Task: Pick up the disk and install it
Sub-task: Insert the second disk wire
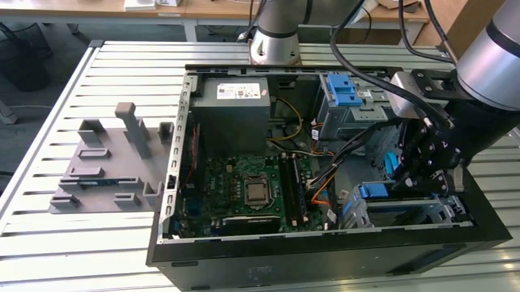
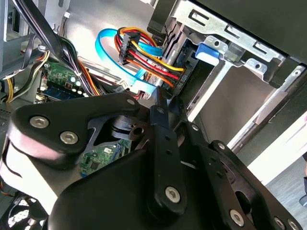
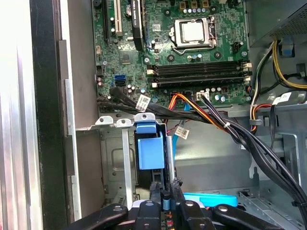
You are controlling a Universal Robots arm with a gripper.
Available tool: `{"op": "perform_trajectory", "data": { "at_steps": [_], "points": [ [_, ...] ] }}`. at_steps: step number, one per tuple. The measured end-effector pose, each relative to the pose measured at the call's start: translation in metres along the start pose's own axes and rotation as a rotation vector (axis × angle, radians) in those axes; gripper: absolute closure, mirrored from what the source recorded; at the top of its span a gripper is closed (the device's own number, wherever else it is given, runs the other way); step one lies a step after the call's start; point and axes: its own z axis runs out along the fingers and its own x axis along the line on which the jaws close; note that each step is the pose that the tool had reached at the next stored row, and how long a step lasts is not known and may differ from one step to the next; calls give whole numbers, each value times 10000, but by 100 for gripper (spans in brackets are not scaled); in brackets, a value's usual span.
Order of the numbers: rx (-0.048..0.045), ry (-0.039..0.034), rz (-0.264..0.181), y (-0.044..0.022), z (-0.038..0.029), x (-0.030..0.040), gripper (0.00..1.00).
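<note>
A slatted tabletop (image 1: 49, 243) carries an open computer case (image 1: 325, 258) lying on its side, with a grey fixture (image 1: 106, 164) beside it toward the exterior view's left. Inside the case, the motherboard (image 1: 252, 188) covers the floor and a grey power supply (image 1: 235, 115) sits at the far edge. The arm (image 1: 495, 73) reaches down into the case at the corner nearest the exterior view's right, over a silver drive cage (image 1: 422, 210).

The tool (image 3: 167, 194) hangs low in that corner, its black fingers (image 3: 154, 191) drawn close together around a thin blue edge. That edge seems to belong to the disk (image 3: 211, 199), whose blue carrier lies just beside the fingertips in the first wrist view; a firm grip cannot be confirmed. A blue latch (image 3: 151, 153) stands just beyond the tool, against the cage. Cables (image 2: 144, 57) bundle near the cage in the second wrist view.
</note>
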Motion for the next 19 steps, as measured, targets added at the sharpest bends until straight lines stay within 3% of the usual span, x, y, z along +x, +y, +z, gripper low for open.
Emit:
{"op": "perform_trajectory", "data": {
  "at_steps": [16,19],
  "points": [
    [-3,-2,0,6,-169,-1,76],
    [-3,0,1,6,-168,-1,84]
  ]
}}
